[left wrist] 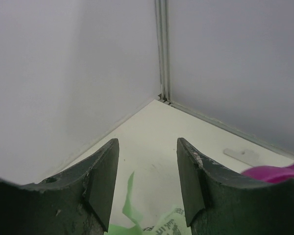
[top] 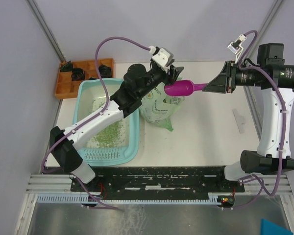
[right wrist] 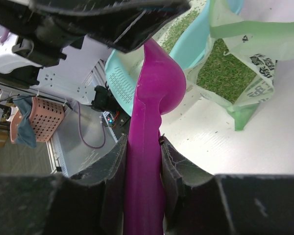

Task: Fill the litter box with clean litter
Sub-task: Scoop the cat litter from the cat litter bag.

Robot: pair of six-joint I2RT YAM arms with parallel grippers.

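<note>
Litter box point(top: 82, 105): one, light teal, rounded corners, raised rim, perforated grate strip at the short end nearest the arm bases. It sits on the left side of the table point(top: 206, 132), with the left arm reaching across above it.

Clean litter point(top: 110, 132): small green granules in a patchy layer on the box floor, thickest mid-box, with pale floor showing around it. More of the same granules are inside the bag point(right wrist: 220, 68).

Pale green printed bag point(top: 159, 105): one, mouth open, just beside the box's right rim.

Magenta scoop point(top: 179, 88): one, bowl over the bag's top, handle pointing right.

Right gripper point(right wrist: 143, 147): fingers clamped on the scoop handle, one on each side.

Left gripper point(left wrist: 147, 144): above the bag's far edge, fingers spread. A thin flap of the bag rises into the gap, but nothing is pinched.

Orange compartment tray point(top: 83, 76): one, at the far-left corner behind the box. It holds several small black parts that I can't count.

One flat white strip point(top: 239, 120) lies on the right of the table, well apart from the rest.
</note>
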